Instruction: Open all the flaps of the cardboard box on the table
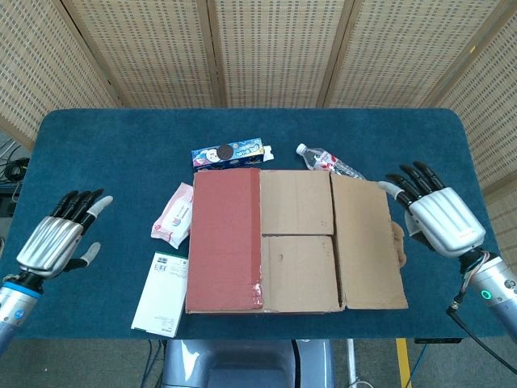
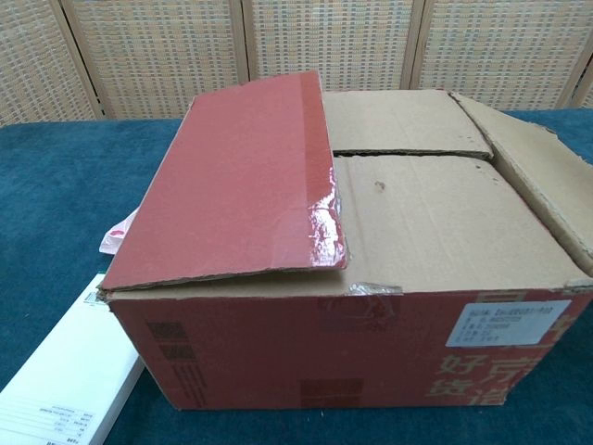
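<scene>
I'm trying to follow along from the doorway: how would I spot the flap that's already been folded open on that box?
Find the big cardboard box in the middle of the blue table. On its side nearest the robot's right hand, a plain brown flap hangs outward past the box's edge. Unlike the red taped flap opposite and the two brown inner flaps lying flat over the top, it sticks out beyond the box.

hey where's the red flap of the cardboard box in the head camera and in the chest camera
Head view: the red flap lies closed over the box's left part, left of centre in the picture.
Chest view: the red flap fills the upper left of the box top, slanting toward the camera.
Shared landmark: the white flat box lies on the table by the box's near left corner.
</scene>
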`<action>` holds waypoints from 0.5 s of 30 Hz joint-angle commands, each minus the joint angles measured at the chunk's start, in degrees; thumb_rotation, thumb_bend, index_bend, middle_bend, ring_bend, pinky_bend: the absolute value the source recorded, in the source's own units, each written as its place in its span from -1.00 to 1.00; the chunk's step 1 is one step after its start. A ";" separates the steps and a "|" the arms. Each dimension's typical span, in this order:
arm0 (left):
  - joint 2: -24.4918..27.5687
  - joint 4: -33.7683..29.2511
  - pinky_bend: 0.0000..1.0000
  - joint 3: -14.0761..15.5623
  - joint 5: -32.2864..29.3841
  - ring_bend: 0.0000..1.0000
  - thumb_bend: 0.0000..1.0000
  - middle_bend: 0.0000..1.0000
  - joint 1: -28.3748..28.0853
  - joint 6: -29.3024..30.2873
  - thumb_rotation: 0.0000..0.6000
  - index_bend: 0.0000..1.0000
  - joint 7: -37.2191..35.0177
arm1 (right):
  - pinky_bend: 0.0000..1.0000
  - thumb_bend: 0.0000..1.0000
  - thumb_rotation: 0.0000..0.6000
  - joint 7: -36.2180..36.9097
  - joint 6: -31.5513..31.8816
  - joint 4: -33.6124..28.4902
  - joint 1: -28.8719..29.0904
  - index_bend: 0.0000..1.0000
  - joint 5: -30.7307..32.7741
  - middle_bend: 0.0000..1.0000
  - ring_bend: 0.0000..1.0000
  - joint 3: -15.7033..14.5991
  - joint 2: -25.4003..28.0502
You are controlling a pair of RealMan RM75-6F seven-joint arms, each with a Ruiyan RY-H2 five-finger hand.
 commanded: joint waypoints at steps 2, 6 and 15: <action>1.00 0.12 -1.00 -1.56 2.16 -1.00 -0.10 -1.00 -4.37 -4.73 1.00 -1.00 -2.46 | -0.99 0.36 1.00 -3.23 2.69 1.81 -3.16 -0.86 4.27 -0.87 -1.00 -0.66 -3.81; -0.15 0.67 -1.00 -3.05 3.65 -1.00 -0.01 -1.00 -8.18 -7.89 1.00 -1.00 -3.77 | -0.99 0.34 1.00 -4.48 4.51 2.40 -5.26 -0.93 6.83 -0.94 -1.00 -0.95 -5.14; -3.78 3.36 -1.00 -5.87 6.24 -1.00 0.48 -1.00 -16.62 -14.45 1.00 -1.00 -8.14 | -0.99 0.34 1.00 -6.18 7.20 2.73 -8.17 -1.00 9.09 -1.00 -1.00 -1.21 -6.60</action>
